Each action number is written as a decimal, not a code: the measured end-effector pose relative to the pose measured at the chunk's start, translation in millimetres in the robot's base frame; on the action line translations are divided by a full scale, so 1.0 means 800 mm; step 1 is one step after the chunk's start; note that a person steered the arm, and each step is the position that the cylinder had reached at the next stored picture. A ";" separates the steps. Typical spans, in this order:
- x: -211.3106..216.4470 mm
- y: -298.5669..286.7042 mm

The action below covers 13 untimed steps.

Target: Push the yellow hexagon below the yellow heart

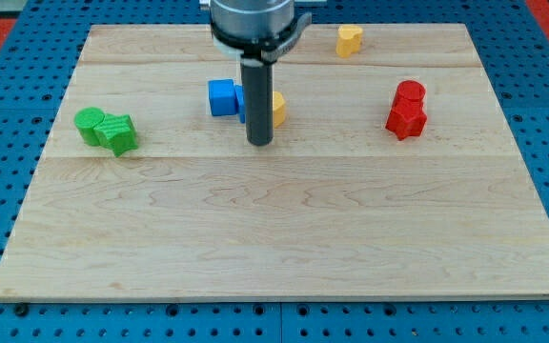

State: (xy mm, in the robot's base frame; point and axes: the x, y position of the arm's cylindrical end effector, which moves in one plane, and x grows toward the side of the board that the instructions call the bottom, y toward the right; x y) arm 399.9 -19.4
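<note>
The yellow hexagon sits in the upper middle of the wooden board, mostly hidden behind my rod, so only its right side shows. My tip rests on the board just below and slightly to the view's left of it, very near or touching; I cannot tell which. The rod is bare and grasps nothing.

On the hexagon's left, a blue block stands just beside the rod, with a second blue piece partly covered by it; their shapes are unclear. The yellow heart lies up and to the view's right of the hexagon, close to the board's top edge, well apart from it. The board between the two yellow blocks is bare.

Farther to the view's right, two red blocks stand touching each other, short of the right edge. At the view's left, two green blocks touch one another near the left edge. The whole lower half of the board lies open down to its bottom edge.
</note>
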 end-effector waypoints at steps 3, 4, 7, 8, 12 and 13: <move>-0.128 0.092; -0.131 0.066; -0.172 0.010; -0.173 0.071; -0.124 0.064; -0.113 -0.010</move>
